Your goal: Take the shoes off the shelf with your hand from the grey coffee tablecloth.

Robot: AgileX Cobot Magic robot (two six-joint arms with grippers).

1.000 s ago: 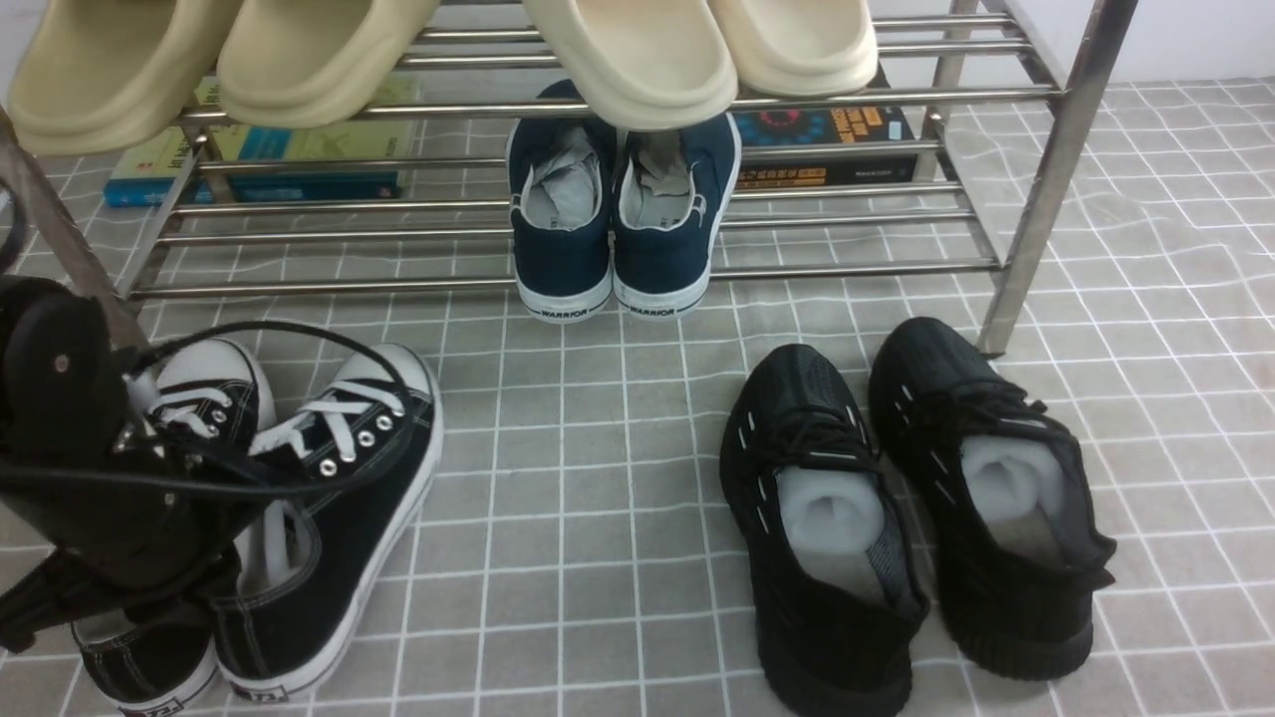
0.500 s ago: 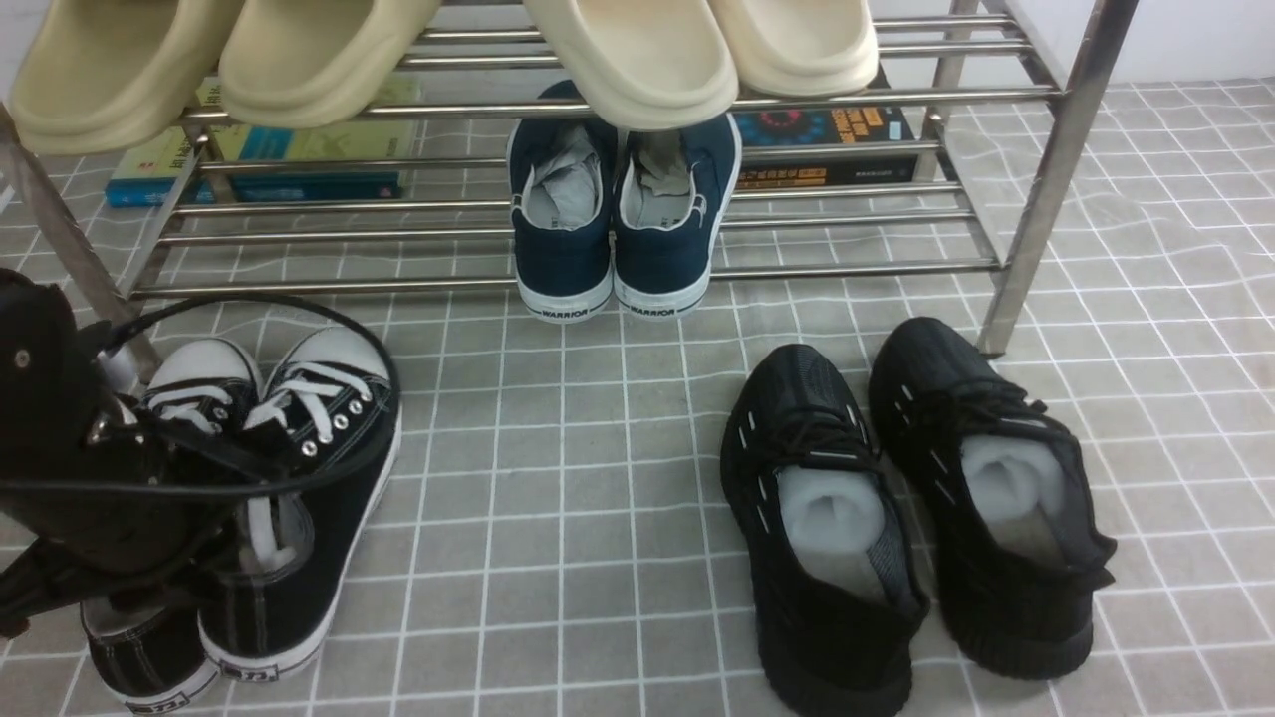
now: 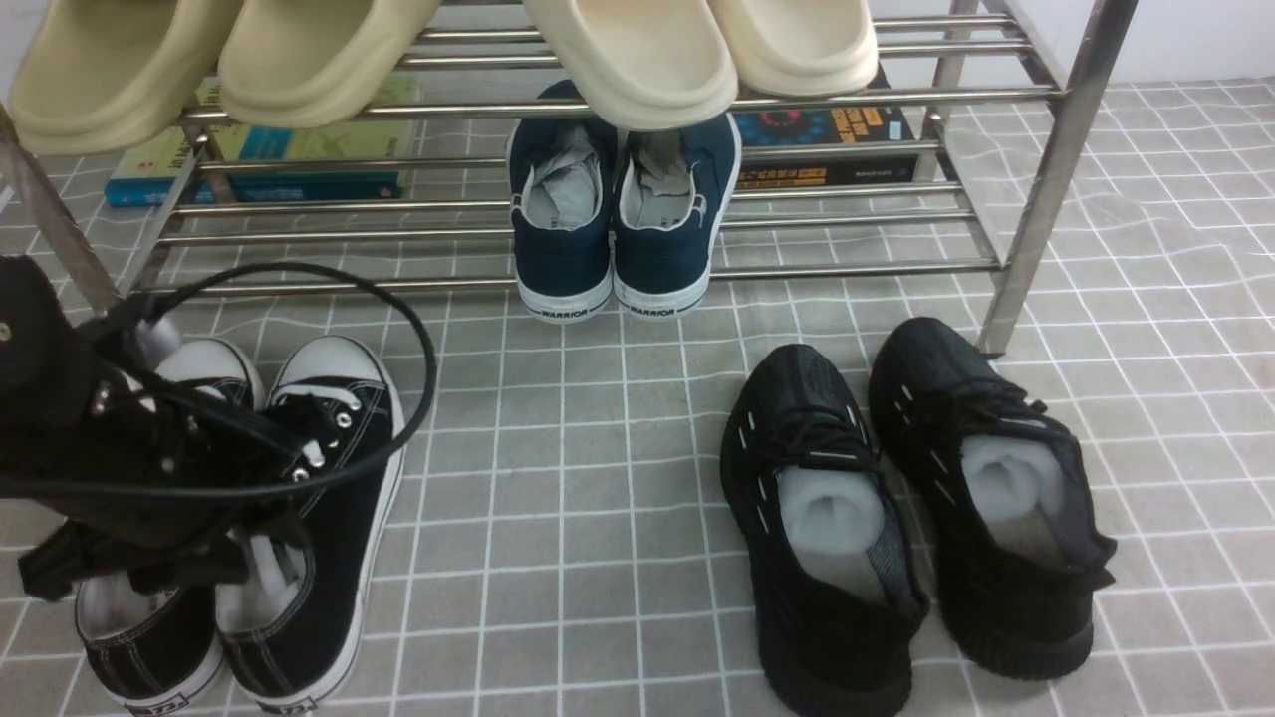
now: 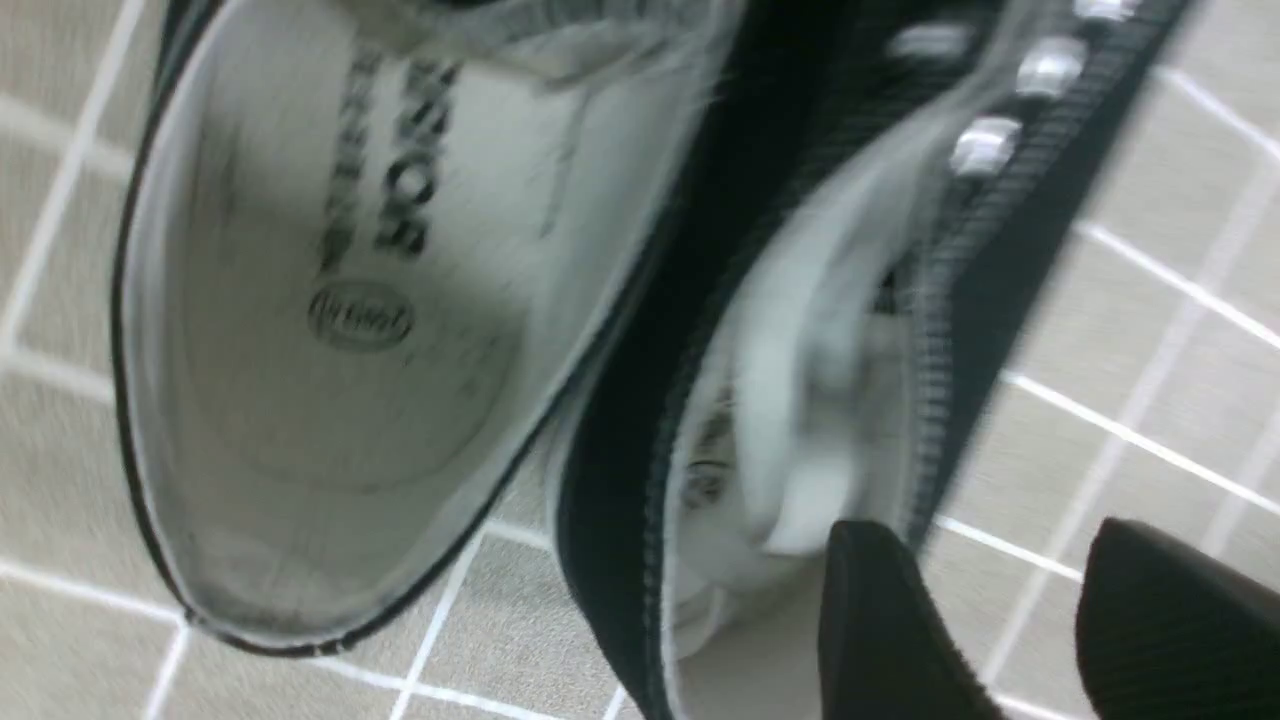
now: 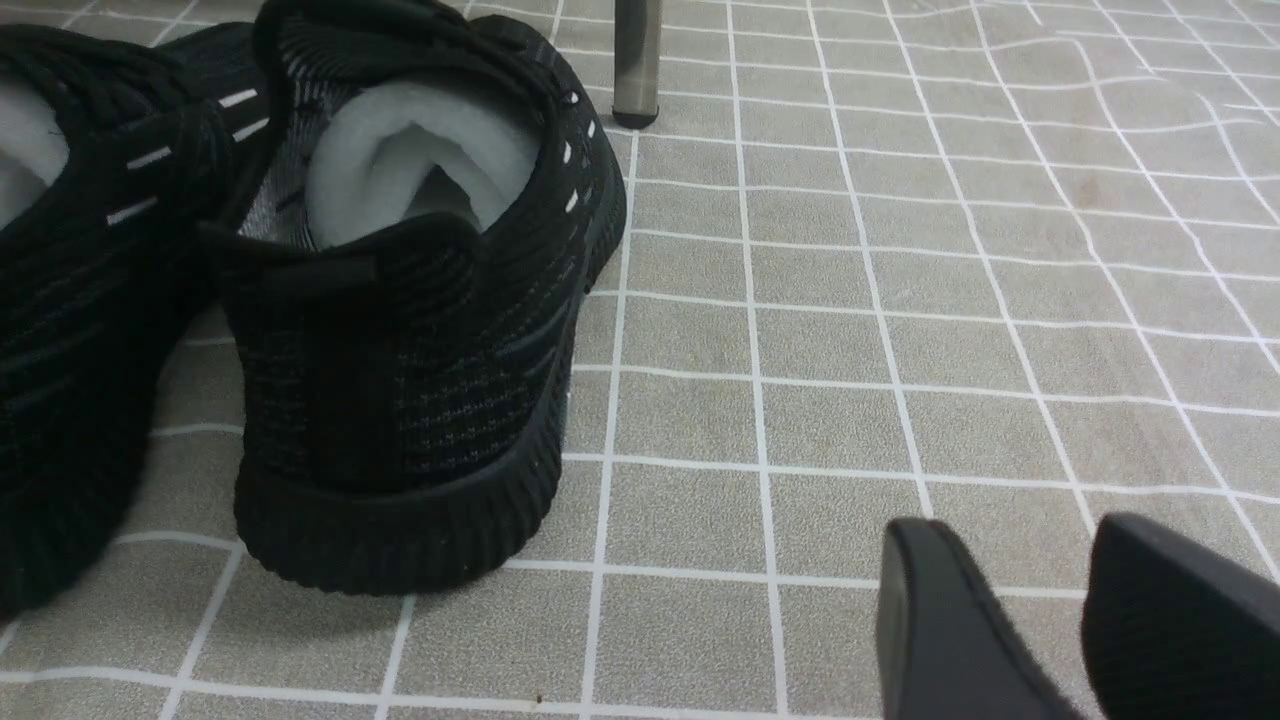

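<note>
grey coffee tablecloth (image 3: pixel 598 498) bears the shoes (image 3: pixel 319 588), left hand (image 4: pixel 1010 600) over them.

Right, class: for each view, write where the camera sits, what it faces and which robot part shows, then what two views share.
Front view: between the arms, facing forward at the shelf and grey cloth; left gripper shows.
Left wrist view: on the left wrist, looking down into the canvas shoes; its fingertips show.
Right wrist view: on the right wrist, low, facing the knit sneakers; right gripper shows.
Shared: front and left wrist both show the canvas shoes.
</note>
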